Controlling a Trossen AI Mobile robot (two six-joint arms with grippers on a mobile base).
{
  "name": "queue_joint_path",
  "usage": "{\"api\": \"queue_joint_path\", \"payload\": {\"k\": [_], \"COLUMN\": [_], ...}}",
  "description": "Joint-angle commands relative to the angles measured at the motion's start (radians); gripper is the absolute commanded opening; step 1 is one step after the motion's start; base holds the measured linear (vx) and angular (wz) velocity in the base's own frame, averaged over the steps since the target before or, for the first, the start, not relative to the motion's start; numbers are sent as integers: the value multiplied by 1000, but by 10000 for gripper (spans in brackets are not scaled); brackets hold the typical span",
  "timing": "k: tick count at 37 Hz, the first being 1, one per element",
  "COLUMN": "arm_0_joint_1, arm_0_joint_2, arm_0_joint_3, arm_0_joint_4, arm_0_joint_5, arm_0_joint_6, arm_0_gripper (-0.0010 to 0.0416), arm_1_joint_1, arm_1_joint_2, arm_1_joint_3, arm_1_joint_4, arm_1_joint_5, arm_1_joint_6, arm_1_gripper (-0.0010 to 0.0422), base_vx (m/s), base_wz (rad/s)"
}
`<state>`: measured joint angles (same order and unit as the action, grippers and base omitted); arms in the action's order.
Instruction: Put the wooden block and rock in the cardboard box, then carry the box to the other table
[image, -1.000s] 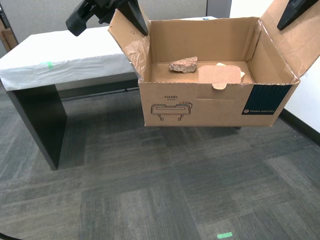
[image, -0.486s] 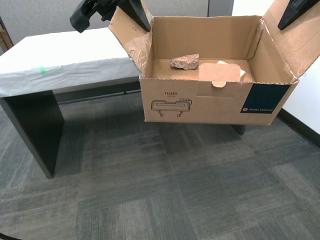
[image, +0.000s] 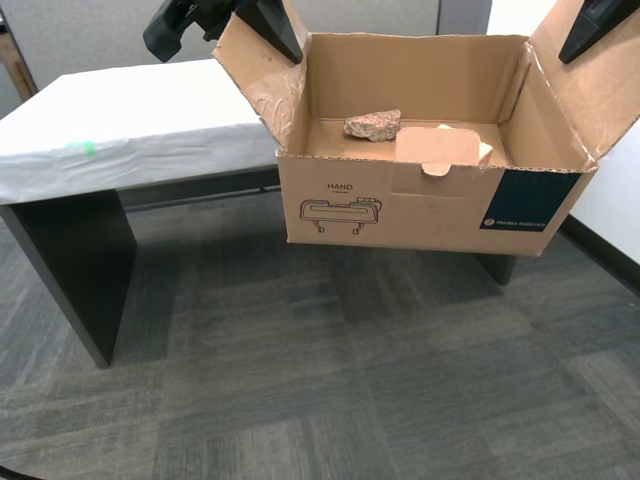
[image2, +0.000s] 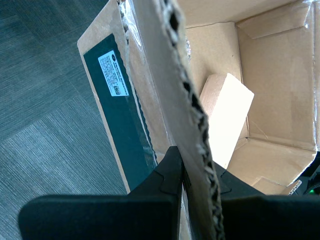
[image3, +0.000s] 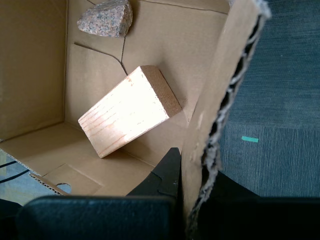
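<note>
wooden block (image3: 127, 110) lies diagonal in cardboard box (image: 400, 205)

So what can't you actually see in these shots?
- Block: exterior view shows only a sliver behind the folded-in flap.
- Rock: absent from the second wrist view.
- Table: its far end is hidden behind the box in the exterior view.

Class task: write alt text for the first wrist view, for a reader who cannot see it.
My first gripper is clamped on a flap of the cardboard box, seen from above. Inside lie the wooden block and, apart from it, the rock. Grey carpet lies beyond the flap.
</note>
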<state>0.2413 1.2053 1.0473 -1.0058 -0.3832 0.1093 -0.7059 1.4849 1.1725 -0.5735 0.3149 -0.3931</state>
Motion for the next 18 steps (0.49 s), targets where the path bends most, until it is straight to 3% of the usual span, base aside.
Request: {"api": "queue_joint_path", "payload": {"k": [1,18], "arm_0_joint_1": [2,2], "arm_0_joint_2": [0,0], "arm_0_joint_3": [2,2], "arm_0_joint_4": [3,-4], "arm_0_joint_5": [-35,-35], "arm_0_joint_6": [-6,-5], "arm_0_gripper": [-1,-1], "arm_1_joint_1": [-2,-2], "arm_1_joint_2": [-1,-1], "arm_1_joint_3": [2,2], "arm_1_joint_4": [19,18], "arm_1_joint_5": [26,26], "arm_1_joint_6": [10,7], "arm_1_gripper": [0,0], "base_vx": [146,141], "base_wz": [165,154]}}
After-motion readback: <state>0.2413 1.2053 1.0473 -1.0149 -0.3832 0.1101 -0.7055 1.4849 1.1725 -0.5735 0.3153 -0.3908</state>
